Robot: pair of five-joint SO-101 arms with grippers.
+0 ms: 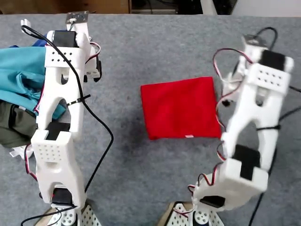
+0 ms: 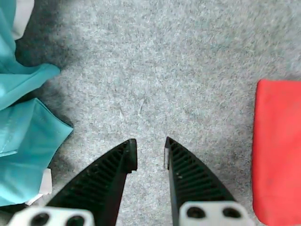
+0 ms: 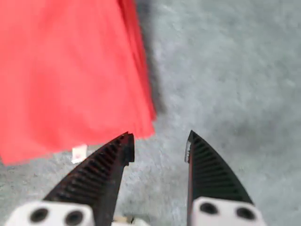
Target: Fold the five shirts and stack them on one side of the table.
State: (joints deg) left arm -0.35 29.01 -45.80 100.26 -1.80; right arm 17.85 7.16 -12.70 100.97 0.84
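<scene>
A folded red shirt [image 1: 181,108] lies flat in the middle of the grey table. A heap of unfolded shirts sits at the left edge, with a teal shirt [image 1: 19,70] on top and a dark olive one [image 1: 11,125] beneath. The left arm [image 1: 61,94] stands over that heap. Its gripper [image 2: 149,153] is open above bare carpet, between the teal shirt [image 2: 23,141] and the red shirt [image 2: 280,155]. The right arm [image 1: 254,108] stands beside the red shirt's right edge. Its gripper [image 3: 159,143] is open and empty, just off the near corner of the red shirt [image 3: 70,70].
A small white label [image 3: 78,153] shows at the red shirt's near edge. Black and red cables [image 1: 101,127] trail from both arms across the carpet. Bare grey carpet [image 1: 155,47] lies between the arms and behind the red shirt.
</scene>
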